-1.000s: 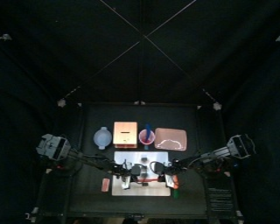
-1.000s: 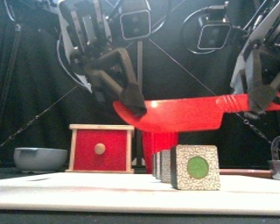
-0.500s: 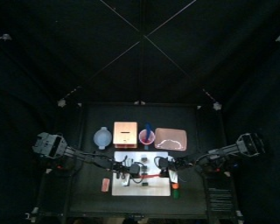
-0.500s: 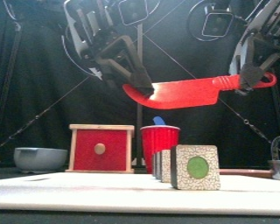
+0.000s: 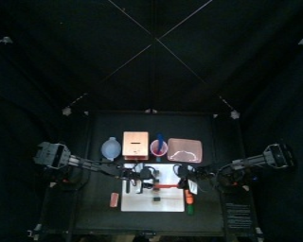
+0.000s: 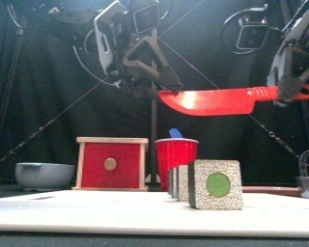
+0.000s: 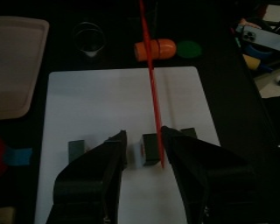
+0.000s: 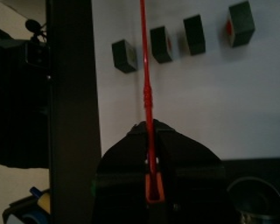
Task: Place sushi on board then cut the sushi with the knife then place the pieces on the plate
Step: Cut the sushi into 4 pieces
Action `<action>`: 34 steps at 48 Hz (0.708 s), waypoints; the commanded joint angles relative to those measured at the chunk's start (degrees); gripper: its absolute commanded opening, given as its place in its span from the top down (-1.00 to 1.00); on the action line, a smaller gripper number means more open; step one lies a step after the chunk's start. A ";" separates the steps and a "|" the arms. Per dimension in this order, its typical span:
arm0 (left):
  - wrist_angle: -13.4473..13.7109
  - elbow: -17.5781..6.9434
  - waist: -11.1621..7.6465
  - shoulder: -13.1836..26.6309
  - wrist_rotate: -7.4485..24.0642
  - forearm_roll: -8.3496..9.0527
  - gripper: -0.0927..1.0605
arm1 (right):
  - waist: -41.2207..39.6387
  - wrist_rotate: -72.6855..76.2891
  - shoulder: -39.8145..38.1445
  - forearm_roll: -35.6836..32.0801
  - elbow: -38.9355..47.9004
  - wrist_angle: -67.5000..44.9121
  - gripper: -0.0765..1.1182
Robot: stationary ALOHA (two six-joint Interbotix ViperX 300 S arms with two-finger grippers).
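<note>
Knife (image 6: 222,99) has risen, level; right claw (image 6: 290,93) pinches its handle, left claw (image 6: 154,81) spread. We fear skewed descent toppling the sushi (image 6: 215,185).

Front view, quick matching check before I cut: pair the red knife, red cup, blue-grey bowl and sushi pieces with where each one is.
Things:
1. red knife
2. red cup
3. blue-grey bowl
4. sushi pieces

Places:
A. standing on the white cutting board
B. left of the wooden box
C. in the air, handle in the right gripper
D. behind the sushi, with the blue knife inside

Pairs: 1-C, 2-D, 3-B, 4-A
</note>
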 commanded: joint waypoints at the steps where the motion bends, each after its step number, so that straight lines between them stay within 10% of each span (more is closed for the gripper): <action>1: -1.14 0.62 0.79 -2.46 -0.09 0.35 -0.47 | -1.23 1.05 -4.83 0.70 1.23 3.25 0.31; 34: -6.33 4.83 3.16 -3.08 0.00 0.35 -0.47 | -4.48 22.50 -18.54 -9.23 6.77 25.40 0.29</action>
